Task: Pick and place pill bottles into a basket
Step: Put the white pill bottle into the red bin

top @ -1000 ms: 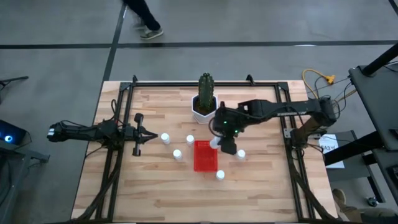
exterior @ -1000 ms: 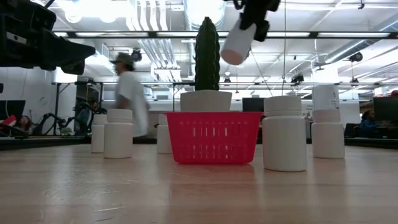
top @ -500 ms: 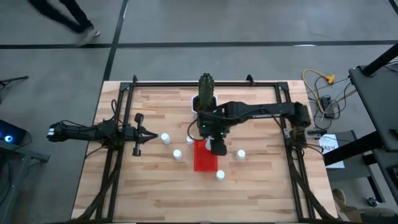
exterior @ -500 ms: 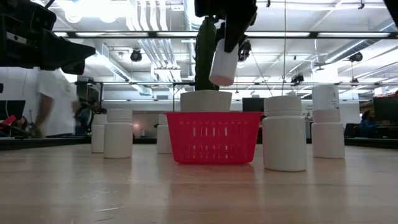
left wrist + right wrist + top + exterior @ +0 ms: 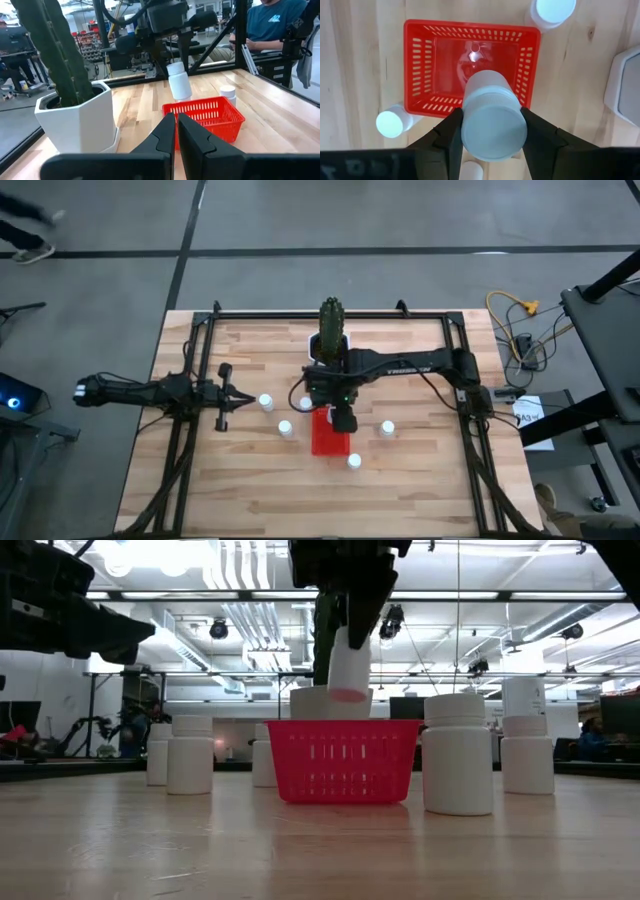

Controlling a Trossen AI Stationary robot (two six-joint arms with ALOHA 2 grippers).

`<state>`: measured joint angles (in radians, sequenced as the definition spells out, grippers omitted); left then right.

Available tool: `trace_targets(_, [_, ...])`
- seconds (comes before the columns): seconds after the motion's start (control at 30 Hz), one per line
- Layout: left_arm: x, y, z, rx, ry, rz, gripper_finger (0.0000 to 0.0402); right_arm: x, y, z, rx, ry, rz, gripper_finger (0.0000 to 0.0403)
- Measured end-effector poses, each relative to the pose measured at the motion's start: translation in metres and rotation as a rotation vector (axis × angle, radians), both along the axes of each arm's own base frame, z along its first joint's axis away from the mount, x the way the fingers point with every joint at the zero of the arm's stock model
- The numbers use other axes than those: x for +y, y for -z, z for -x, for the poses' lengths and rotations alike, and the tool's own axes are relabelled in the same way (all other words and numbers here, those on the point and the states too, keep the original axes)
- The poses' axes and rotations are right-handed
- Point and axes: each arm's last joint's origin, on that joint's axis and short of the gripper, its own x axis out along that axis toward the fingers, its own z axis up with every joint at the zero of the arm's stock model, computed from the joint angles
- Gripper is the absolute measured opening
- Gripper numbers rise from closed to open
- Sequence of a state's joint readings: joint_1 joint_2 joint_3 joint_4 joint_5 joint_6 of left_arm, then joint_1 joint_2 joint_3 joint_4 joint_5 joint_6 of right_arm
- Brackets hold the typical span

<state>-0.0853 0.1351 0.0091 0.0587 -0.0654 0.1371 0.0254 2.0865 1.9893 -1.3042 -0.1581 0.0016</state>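
1. the right gripper (image 5: 492, 132) is part-open and clamped on a pill bottle (image 5: 493, 121), one finger on each side of its body.
2. in the low view that held bottle (image 5: 349, 665) hangs slightly tilted at upper centre, above the rim of the red basket (image 5: 343, 761) and not touching it.
3. from overhead the right gripper (image 5: 343, 418) sits at the middle of the frame, over the upper end of the basket (image 5: 329, 438).
4. the right wrist view looks straight down into the basket (image 5: 420, 65); no bottle lies inside it.
5. four bottles (image 5: 266, 401) stand on the table in the overhead view: left of the basket, lower left of it (image 5: 285, 427), to its right (image 5: 387, 427), and just below it (image 5: 354, 461).
6. a fifth one (image 5: 305, 404) stands just left of the gripper, partly hidden.
7. the left gripper (image 5: 222, 394) waits at centre left of the overhead view, its fingers (image 5: 162, 135) pressed together on nothing.
8. a cactus pot (image 5: 329, 348) stands above the basket.
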Motion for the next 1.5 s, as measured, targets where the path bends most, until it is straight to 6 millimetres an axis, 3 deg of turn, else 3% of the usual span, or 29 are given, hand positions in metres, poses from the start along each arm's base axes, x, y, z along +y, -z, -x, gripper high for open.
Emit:
trace_targets(0.27, [0.000, 0.004, -0.002, 0.041, 0.000, -0.004, 0.0003, 0.000, 0.006, 0.000, 0.007, -0.002, 0.023, 0.0144])
trace_targets(0.8, [0.000, 0.004, -0.003, 0.045, 0.000, -0.005, 0.0003, -0.002, 0.046, 0.004, 0.062, -0.002, 0.058, 0.0144])
trace_targets(1.5, [0.000, 0.004, -0.003, 0.044, 0.000, -0.005, 0.0003, -0.002, 0.059, 0.005, 0.063, -0.005, 0.058, 0.0144])
